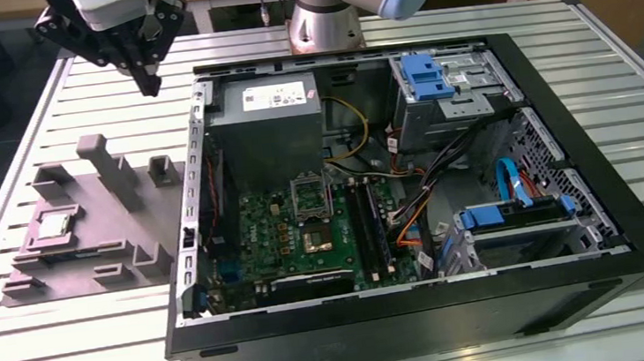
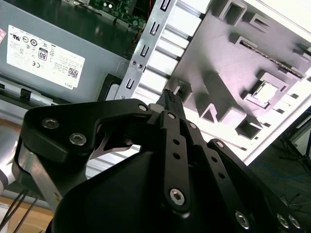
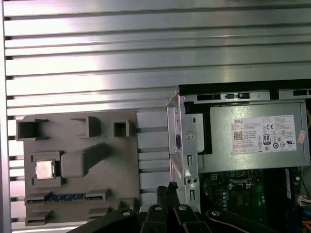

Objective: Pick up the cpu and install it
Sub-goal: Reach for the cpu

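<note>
While the cpu (image 1: 54, 226) is lying flat in a square pocket of the grey moulded tray (image 1: 82, 266), at about nine o'clock in the exterior view, nothing is touching it. The tray is resting on the slatted metal table (image 1: 31, 350). In the first wrist view the cpu (image 3: 44, 169) is showing its silvery top with a pale rim.

The gripper (image 1: 150, 84) is hanging at eleven o'clock of the exterior view, above the table and well apart from the cpu. Its fingertips (image 2: 171, 99) are pointing down, drawn narrowly together and gripping nothing.

Just beside the tray, the open computer case (image 1: 431, 329) is taking up the middle and the three o'clock side. Inside it, the grey power supply box (image 1: 271, 137) is sitting toward eleven o'clock, and the green motherboard (image 1: 292, 236) toward seven o'clock, carrying the silver-framed socket (image 1: 309, 196). A blue drive bracket (image 1: 425, 77) is sitting at one o'clock.
</note>
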Tool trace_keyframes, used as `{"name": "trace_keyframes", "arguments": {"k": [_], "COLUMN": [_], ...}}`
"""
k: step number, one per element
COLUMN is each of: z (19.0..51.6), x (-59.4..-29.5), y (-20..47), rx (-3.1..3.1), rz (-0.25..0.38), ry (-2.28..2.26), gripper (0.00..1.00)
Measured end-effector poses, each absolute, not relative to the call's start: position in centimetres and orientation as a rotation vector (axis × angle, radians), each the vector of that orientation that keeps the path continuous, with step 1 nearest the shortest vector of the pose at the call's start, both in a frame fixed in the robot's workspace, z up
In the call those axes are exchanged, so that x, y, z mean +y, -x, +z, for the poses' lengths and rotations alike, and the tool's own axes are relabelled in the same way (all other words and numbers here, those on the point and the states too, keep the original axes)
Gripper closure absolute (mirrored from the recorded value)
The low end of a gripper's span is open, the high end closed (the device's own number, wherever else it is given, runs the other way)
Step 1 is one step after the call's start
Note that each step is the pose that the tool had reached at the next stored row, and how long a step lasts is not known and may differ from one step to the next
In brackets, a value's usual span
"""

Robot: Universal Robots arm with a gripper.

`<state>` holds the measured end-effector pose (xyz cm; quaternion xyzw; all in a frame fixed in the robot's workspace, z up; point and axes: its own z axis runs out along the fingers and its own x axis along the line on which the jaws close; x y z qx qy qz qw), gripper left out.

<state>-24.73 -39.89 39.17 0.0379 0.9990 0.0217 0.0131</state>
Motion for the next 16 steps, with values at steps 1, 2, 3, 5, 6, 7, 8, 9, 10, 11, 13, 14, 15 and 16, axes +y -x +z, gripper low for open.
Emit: {"name": "trace_keyframes", "arguments": {"k": [1,2,3,5,6,7,8,9,10,11,13,14,15,16], "z": [39.18,39.17,39.17,39.17,39.17,39.17,39.17,39.17,39.17,39.17,39.17,39.17,39.18,39.17], "x": [-39.89,-39.89,-39.89,-39.89,-39.89,-39.89,-39.89,-39.89,-39.89,-39.89,-39.89,-39.89,-39.89,-39.89], "y": [24.76,24.79,24.83,24.90,24.93,24.96,24.99,25.03,25.06,25.09,25.16,25.20,25.23,25.26], "rx": [3.113,3.112,3.113,3.113,3.112,3.112,3.113,3.112,3.112,3.112,3.112,3.113,3.113,3.113], "rz": [0.068,0.068,0.068,0.068,0.068,0.068,0.068,0.068,0.068,0.068,0.068,0.068,0.068,0.068], "ry": [-0.118,-0.118,-0.118,-0.118,-0.118,-0.118,-0.118,-0.118,-0.118,-0.118,-0.118,-0.118,-0.118,-0.118], "gripper": [0.89,0.89,0.89,0.89,0.89,0.89,0.89,0.89,0.89,0.89,0.89,0.89,0.89,0.89]}}
